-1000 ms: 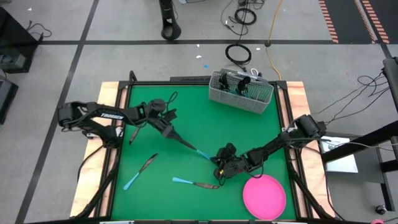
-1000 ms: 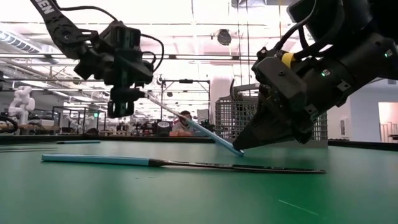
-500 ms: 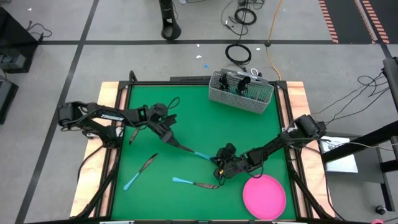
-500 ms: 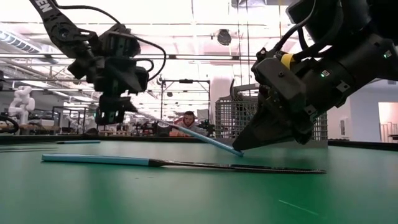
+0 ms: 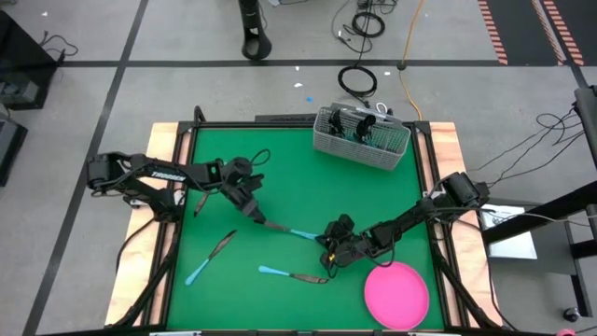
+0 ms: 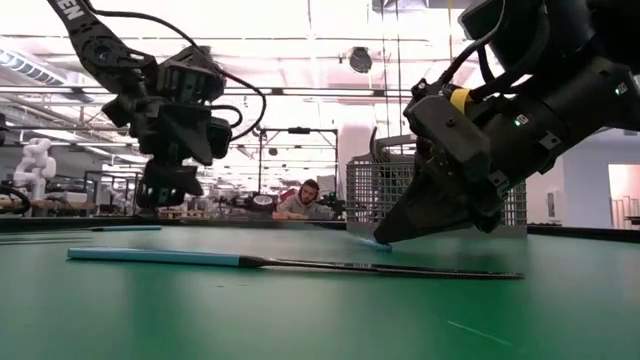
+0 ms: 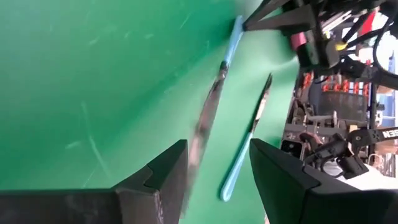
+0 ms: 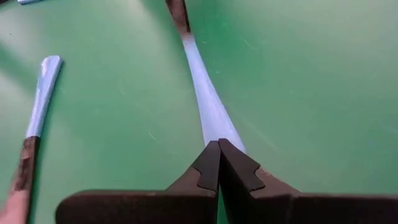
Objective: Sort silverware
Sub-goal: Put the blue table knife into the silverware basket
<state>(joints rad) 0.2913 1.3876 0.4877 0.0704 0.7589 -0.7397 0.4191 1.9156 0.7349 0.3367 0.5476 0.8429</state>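
Observation:
A knife (image 5: 284,229) with a light blue handle and a dark blade lies mid-table between my two grippers. My right gripper (image 5: 324,242) is shut at the handle's end. My left gripper (image 5: 252,214) stands open around the blade's end (image 7: 200,134), which runs between its fingers close to one of them; I cannot tell if it touches. Three more pieces of silverware lie flat on the green mat: one near the left (image 5: 210,259), one in the near middle (image 5: 294,275), one partly hidden under my left arm. The grey mesh caddy (image 5: 362,138) stands at the far edge. My right gripper presses its shut fingertips (image 8: 211,163) down on the free end of the knife's blue handle (image 8: 214,121). It comes slanting down from the table's right, roughly in line with the knife. The handle end lies on the mat under the fingertips (image 6: 372,241).
A pink round plate (image 5: 396,294) sits at the near right, just beside my right arm. The caddy holds several upright pieces. Open green mat lies between the caddy and the grippers. Beyond the table a person sits in the room (image 6: 308,200).
My left gripper has sunk and drawn toward the table's near-left, tipping its fingers further down. The knife's blade end, raised a second ago, has swung down toward the mat and the near edge. The handle end has stayed under my right gripper.

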